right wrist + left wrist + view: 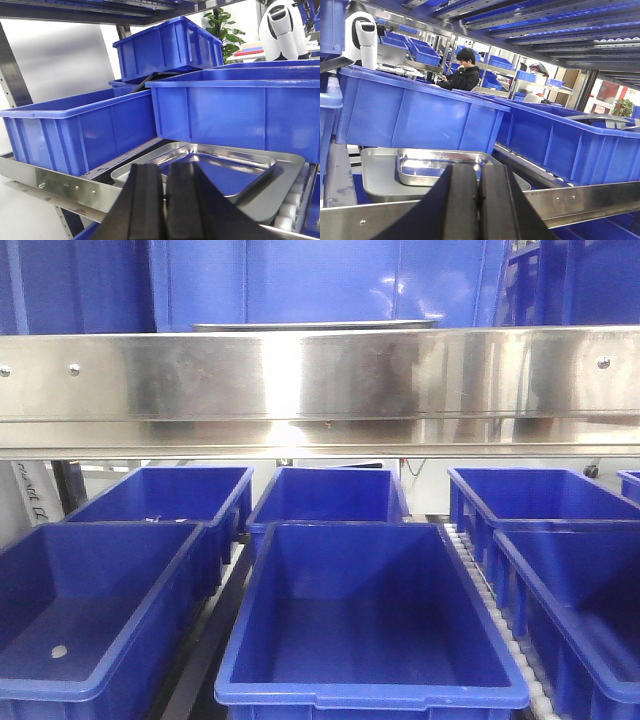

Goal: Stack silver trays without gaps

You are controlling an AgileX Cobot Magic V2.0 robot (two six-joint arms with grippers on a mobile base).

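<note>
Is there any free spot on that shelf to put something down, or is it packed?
Mostly packed. Blue bins flank the silver trays. There is bare room inside the upper tray and on the lower tray either side of it. Below the shelf rail, the bins look nearly empty.

In the front view the shelf rail (320,380) hides the silver trays (315,326) but for one thin rim; both wrist views cut off the gripper bases.
</note>
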